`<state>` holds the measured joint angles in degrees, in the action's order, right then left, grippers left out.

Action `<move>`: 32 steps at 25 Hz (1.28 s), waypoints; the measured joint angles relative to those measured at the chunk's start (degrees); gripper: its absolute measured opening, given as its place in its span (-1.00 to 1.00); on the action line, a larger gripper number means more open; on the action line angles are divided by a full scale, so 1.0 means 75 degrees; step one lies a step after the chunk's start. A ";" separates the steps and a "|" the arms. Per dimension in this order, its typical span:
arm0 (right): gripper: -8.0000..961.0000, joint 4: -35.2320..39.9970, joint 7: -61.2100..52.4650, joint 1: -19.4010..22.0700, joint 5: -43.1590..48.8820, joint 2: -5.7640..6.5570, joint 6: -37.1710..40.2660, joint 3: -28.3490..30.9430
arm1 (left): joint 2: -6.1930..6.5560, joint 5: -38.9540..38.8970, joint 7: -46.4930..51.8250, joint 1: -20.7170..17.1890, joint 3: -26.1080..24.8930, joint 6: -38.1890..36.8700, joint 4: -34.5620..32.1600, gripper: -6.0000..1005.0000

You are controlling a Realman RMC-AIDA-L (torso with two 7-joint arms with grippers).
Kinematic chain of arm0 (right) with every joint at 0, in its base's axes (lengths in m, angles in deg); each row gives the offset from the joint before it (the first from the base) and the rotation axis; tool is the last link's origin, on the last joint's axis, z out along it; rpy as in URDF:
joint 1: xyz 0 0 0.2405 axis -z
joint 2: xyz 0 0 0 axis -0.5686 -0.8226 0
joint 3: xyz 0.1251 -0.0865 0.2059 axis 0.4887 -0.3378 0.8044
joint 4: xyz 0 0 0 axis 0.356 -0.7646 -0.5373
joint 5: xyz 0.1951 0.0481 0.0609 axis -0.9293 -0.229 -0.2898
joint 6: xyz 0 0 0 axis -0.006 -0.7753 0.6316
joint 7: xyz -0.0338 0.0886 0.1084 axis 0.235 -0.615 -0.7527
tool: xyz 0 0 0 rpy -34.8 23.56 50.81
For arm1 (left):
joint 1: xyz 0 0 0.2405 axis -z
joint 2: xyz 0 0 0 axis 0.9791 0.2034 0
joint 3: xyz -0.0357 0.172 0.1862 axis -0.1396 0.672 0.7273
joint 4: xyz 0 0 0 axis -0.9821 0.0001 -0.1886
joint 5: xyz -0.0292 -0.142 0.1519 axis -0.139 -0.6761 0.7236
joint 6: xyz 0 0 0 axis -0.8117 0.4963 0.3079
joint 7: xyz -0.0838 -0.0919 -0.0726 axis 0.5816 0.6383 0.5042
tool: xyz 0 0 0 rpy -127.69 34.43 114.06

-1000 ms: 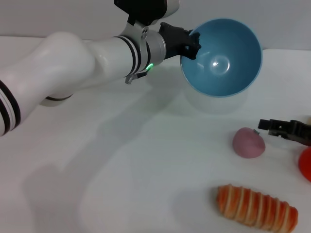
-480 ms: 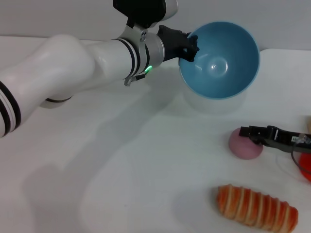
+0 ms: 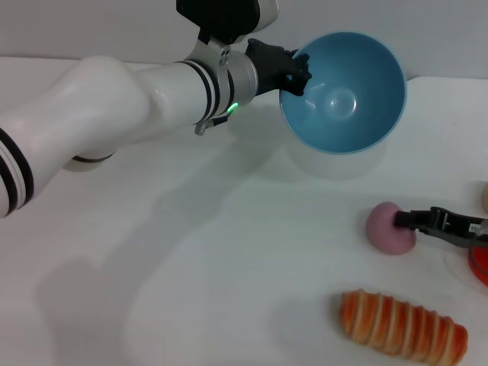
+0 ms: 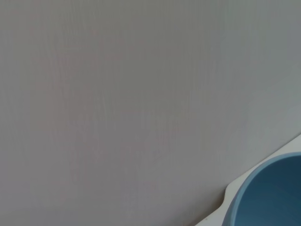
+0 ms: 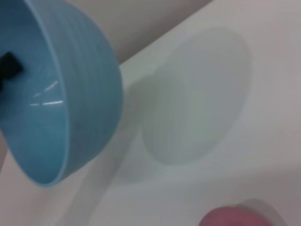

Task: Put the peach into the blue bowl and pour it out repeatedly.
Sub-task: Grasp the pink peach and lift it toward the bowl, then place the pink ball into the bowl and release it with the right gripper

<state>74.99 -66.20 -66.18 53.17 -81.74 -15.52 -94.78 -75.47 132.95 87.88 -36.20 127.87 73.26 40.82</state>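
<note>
Now, right gripper point(image 3: 408, 219): we are pressing its tip against the peach's right side; we cannot tell how far its jaws are parted.
Peach point(image 3: 390, 226): it is lying on the white table point(image 3: 229, 267), near right, outside the bowl, awaiting pickup.
Left gripper point(image 3: 293, 70): we are pinching the blue bowl point(image 3: 343, 91) by its left rim.
Bowl: we are holding it raised at the far side, tipped toward us, empty, mouth ready to receive.
Bread-like toy point(image 3: 402, 325): it is lying nearer than the peach, apart.

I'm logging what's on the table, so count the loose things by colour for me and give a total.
Blue: 1, the blue bowl, held tilted by the left gripper.
Pink: 1, the peach, by the right gripper.
Orange striped: 1, the bread-like item.
Red: 1, a round object, cut off by the frame.
Beige: 1, an object at the right edge, cut off by the frame.
Total: 5.
</note>
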 joint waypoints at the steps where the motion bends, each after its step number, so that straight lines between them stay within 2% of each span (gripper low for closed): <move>1: -0.28 0.0051 0.0069 0.0022 -0.0020 -0.0003 0.0066 0.0005 | -0.0001 0.0000 0.0001 0.0001 0.0000 0.0000 0.0000 -0.99; 5: -0.77 0.0256 0.0216 0.0059 -0.0044 -0.0005 0.0330 0.0018 | -0.0002 0.0000 0.0001 0.0001 0.0000 -0.0001 0.0000 -0.99; 6: -0.80 0.0481 0.0532 0.0057 -0.0045 -0.0005 0.0841 0.0018 | -0.0003 0.0001 0.0002 -0.0001 0.0002 -0.0001 0.0000 -0.99; 7: -0.82 0.0481 0.0532 0.0057 -0.0045 -0.0005 0.0841 0.0018 | -0.0003 0.0001 0.0001 -0.0001 0.0005 -0.0001 0.0000 -0.99; 10: -0.90 0.1150 0.1147 -0.0001 -0.0202 -0.0006 0.2324 0.0042 | 0.0002 0.0001 0.0002 0.0045 0.0010 -0.0002 0.0050 -0.99; 13: -0.90 0.1992 0.1257 -0.0002 -0.0661 -0.0006 0.3624 0.0030 | 0.0007 0.0001 0.0002 0.0301 0.0010 -0.0045 0.0324 -0.99; 18: -0.90 0.3005 0.1231 0.0036 -0.1674 -0.0008 0.4413 0.0024 | -0.0017 0.0041 0.0002 0.0741 0.0106 -0.0417 0.0743 -0.99; 21: -0.91 0.3351 0.1225 0.0040 -0.1933 -0.0001 0.4233 0.0050 | -0.0027 0.0040 0.0043 0.0814 0.0334 -0.0493 0.0765 -0.99; 25: -0.91 0.3369 0.1238 -0.0043 -0.1873 0.0026 0.3434 -0.0034 | -0.0034 0.0064 0.0306 0.0838 0.0563 -0.0643 0.0730 -0.99; 32: -0.91 0.2765 0.1498 -0.0203 -0.1707 -0.0002 0.1814 -0.0861 | -0.0038 0.0028 0.0418 0.0773 0.0770 -0.0876 0.0639 -0.99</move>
<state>95.73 -54.96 -67.70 40.38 -81.75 -1.92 -101.24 -75.75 133.16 91.02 -30.40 133.64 66.70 45.62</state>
